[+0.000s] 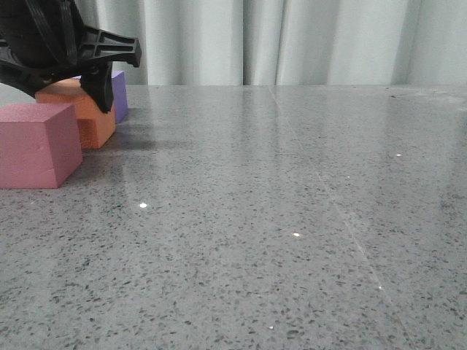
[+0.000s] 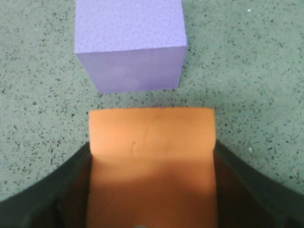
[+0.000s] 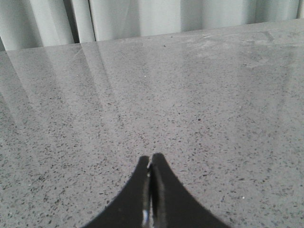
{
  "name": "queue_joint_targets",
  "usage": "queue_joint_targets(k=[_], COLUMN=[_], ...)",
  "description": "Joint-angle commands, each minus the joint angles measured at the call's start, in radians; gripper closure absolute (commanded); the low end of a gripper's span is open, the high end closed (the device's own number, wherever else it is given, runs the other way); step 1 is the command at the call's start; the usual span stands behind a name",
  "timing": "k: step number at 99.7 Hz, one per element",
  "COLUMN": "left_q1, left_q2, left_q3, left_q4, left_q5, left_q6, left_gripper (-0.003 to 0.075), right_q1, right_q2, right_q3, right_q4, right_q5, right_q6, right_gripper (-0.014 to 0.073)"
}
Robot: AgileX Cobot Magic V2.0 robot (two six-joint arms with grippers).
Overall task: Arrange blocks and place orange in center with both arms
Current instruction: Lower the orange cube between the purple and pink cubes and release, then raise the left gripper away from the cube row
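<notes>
So the three foam cubes sit at the far left of the speckled grey tabletop (image 1: 277,219), lined up front to back in the front view: pink-red cube (image 1: 38,144) nearest the camera, orange cube (image 1: 76,113) behind it, purple cube (image 1: 119,93) furthest back, by the pale curtain (image 1: 292,40); orange is thus in the middle spot betw. the other two, resting on the table; pink-red and orange overlap in this view, can't tell if they touch. Left gripper (image 1: 87,80) hangs over the orange cube, one dark finger (image 1: 100,89) down along its right side; in the left wrist view the orange block fills the gap betw. the two black fingers (image 2: 45,194), which sit right at its sides, jaws closed around it, so it looks grasped; the purple block lies just beyond, a strip of bare table betw. them, not touching. Right gripper (image 3: 150,164) shows only in its own wrist cam; fingertips pressed together, clenched on nothing, over bare tabletop w/ curtain at the far edge.
</notes>
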Motion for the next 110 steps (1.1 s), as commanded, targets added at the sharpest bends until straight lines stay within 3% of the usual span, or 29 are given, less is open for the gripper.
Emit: queue_joint_targets(k=[1,29,39,46,58,68,110], left_q1=[0.004,0.004,0.004,0.002,0.002,0.002,0.000], left_q2=[-0.033,-0.033,-0.033,-0.033,-0.033,-0.033,-0.158], left_q3=[-0.026,-0.026,-0.026,-0.026,-0.030,-0.036,-0.038], left_q4=[0.015,0.043,0.043,0.043,0.043,0.043,0.043], left_q5=[-0.031,-0.033,-0.041,-0.046,-0.043,-0.036,-0.017], left_q6=[-0.007,-0.007,-0.007,-0.007,-0.007,-0.007,0.018], left_gripper=[0.0461,0.0460,0.0425,0.0349,0.0148,0.0063,0.0057], right_q1=[-0.006,-0.006,-0.006,-0.006,-0.006,-0.006,-0.006], right_q2=[0.007,0.007,0.007,0.007,0.007,0.007,0.007], right_q3=[-0.014,-0.014,-0.014,-0.014,-0.014,-0.014,-0.014], right_q4=[-0.001,-0.001,-0.001,-0.001,-0.001,-0.001,-0.001], right_q5=[-0.083,-0.083,-0.083,-0.083,-0.083,-0.083,-0.083], right_q6=[-0.009,-0.009,-0.009,-0.009,-0.009,-0.009,-0.009], right_gripper=[0.0661,0.0661,0.0661,0.0661,0.0661,0.0661,0.0661])
